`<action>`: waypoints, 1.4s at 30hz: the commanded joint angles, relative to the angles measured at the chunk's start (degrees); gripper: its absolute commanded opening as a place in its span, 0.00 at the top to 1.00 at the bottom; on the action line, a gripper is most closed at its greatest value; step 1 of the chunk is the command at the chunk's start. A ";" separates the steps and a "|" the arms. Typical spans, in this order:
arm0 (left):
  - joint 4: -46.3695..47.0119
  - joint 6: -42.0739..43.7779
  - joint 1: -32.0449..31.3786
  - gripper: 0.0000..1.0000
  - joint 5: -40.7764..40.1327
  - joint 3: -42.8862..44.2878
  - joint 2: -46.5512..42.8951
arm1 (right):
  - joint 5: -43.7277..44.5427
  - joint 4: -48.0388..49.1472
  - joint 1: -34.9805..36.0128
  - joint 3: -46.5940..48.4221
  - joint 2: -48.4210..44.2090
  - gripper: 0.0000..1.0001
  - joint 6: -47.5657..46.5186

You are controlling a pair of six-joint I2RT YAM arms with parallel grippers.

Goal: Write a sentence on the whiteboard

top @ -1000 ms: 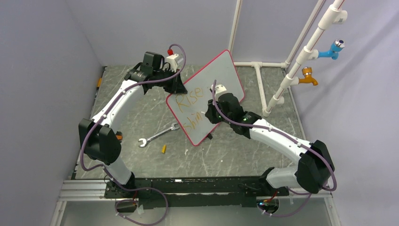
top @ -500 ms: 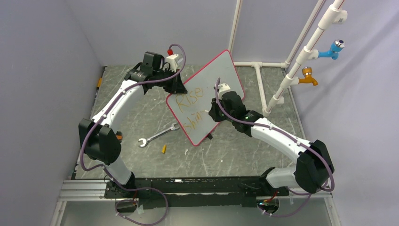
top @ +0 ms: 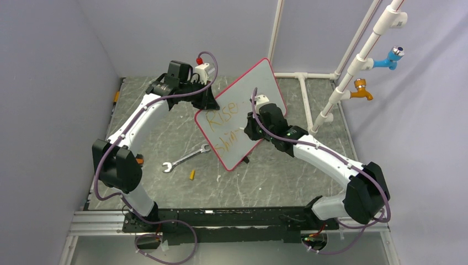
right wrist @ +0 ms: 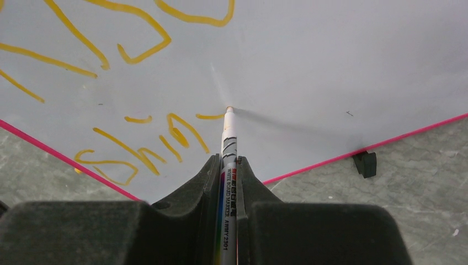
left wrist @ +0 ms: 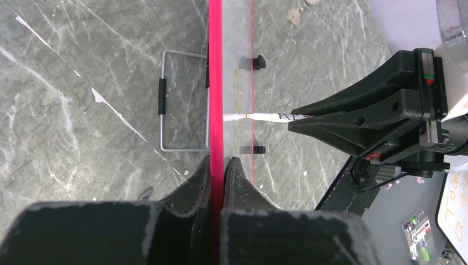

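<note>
The whiteboard (top: pixel 259 88) stands tilted on the table, white with a red-pink rim. My left gripper (left wrist: pixel 221 165) is shut on the board's rim (left wrist: pixel 216 83) at its upper left corner (top: pixel 208 99). My right gripper (right wrist: pixel 226 163) is shut on a white marker (right wrist: pixel 227 143). The marker's tip touches the board (right wrist: pixel 342 55) at the end of a short orange stroke. The sentence (top: pixel 221 118) reads "Rise" above and "shin" below in orange (right wrist: pixel 143 149). My right gripper (top: pixel 251 126) is over the board's lower middle.
A silver wrench (top: pixel 185 158) and a small yellow cap (top: pixel 192 174) lie on the table left of the board. A white pipe frame (top: pixel 331 102) with a blue and an orange tap stands at the right. A black clip foot (right wrist: pixel 365 164) holds the board's bottom edge.
My right gripper has moved slightly along the board with the marker. The left arm and the board have not moved.
</note>
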 commanded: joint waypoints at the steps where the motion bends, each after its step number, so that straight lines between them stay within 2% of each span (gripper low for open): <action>1: -0.61 9.57 -1.05 1.00 -9.19 -1.72 0.55 | -1.40 5.20 -0.10 3.31 0.82 1.00 0.47; 18: -0.36 9.33 -1.05 1.00 -9.42 -1.84 -0.09 | -7.04 6.87 0.43 1.90 -0.05 1.00 3.03; 42: -0.10 9.05 -1.09 1.00 -9.91 -2.10 -0.64 | -4.62 6.73 1.66 -7.26 -2.60 1.00 4.02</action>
